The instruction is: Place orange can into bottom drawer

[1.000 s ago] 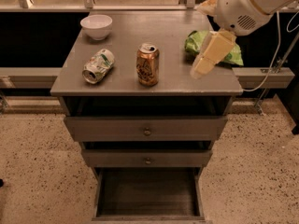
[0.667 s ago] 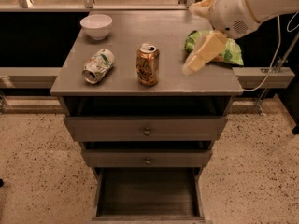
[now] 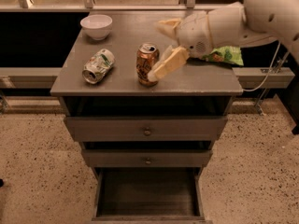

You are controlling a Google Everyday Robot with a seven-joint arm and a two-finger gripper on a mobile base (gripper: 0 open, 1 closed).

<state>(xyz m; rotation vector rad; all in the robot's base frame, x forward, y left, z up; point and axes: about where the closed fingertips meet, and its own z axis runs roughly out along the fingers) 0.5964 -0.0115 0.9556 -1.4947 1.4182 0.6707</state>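
The orange can (image 3: 146,64) stands upright near the front middle of the grey cabinet top (image 3: 126,36). My gripper (image 3: 157,50) is open just to the right of the can. Its near finger (image 3: 167,63) reaches down beside the can's right side and its far finger (image 3: 167,26) is behind the can. I cannot tell whether a finger touches the can. The bottom drawer (image 3: 148,195) is pulled out below, with a dark empty interior.
A crushed white-green can (image 3: 98,66) lies left of the orange can. A white bowl (image 3: 96,26) sits at the back left. A green bag (image 3: 225,55) lies at the right, partly behind my arm. Two shallower drawers (image 3: 147,129) stand slightly open.
My gripper has moved left across the cabinet top, from beside the green bag to right next to the orange can. The can has not moved.
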